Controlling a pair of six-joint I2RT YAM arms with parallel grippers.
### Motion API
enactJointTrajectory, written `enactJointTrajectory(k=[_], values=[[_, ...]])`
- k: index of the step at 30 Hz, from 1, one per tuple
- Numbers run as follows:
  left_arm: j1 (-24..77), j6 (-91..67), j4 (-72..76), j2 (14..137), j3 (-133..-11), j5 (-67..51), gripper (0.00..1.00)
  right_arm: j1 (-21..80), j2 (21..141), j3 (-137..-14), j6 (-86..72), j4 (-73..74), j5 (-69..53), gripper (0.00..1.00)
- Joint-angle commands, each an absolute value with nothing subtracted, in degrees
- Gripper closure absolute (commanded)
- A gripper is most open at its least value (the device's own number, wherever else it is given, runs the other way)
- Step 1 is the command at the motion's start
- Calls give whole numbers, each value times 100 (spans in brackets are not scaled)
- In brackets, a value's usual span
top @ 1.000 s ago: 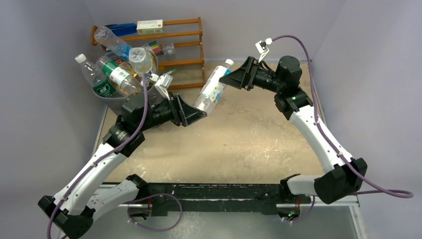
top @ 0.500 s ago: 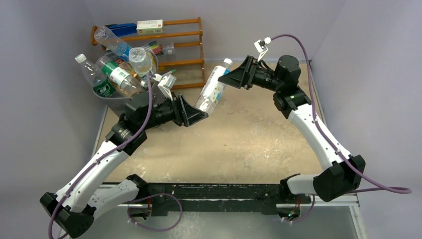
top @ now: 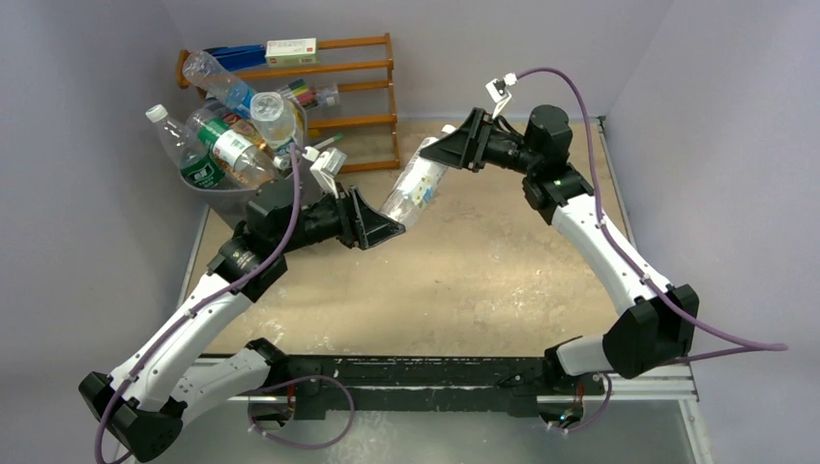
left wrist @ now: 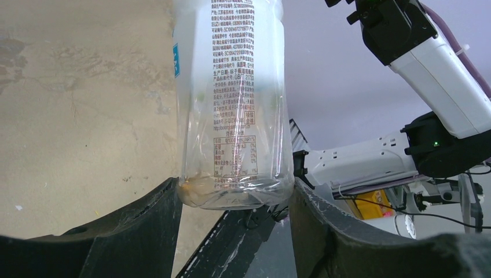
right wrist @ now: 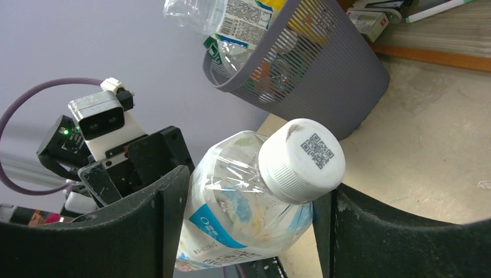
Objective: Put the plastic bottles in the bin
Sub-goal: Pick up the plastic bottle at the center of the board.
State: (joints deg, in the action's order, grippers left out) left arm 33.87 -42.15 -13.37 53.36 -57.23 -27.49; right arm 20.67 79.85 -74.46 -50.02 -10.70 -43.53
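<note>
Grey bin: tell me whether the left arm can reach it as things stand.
Probably yes. The grey bin stands close beside the left gripper, nothing between them. But the clear bottle it grips also sits between the fingers of the right gripper, and bottles heap above the rim.

The bottle (right wrist: 243, 214) is clear, with a white cap (right wrist: 301, 159) — a black square code printed on top — and a blue-and-white label (right wrist: 208, 226). The bin (right wrist: 341, 75) is grey with slotted walls. The rack (top: 367, 67) is orange wood. The table (top: 483, 271) is sandy brown.
</note>
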Motion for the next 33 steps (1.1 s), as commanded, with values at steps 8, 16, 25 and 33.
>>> enactJointTrajectory(k=[8,16,25,33], values=[[3400,-3503,-2028,5573,-6175,-2182,29,2093,7720,-7633,-5017,-1418,-4467,37],[3400,-2737,-3249,6021,-7215,-1871,24,2098,7690,-7919,-4467,-720,-4251,38],[3410,-2288,-3772,6619,-7840,-2202,21,2142,7822,-8112,-4366,-559,-4405,44],[3410,-1843,-4416,7199,-8719,-2249,19,2474,8083,-8307,-4095,-217,-4383,43]])
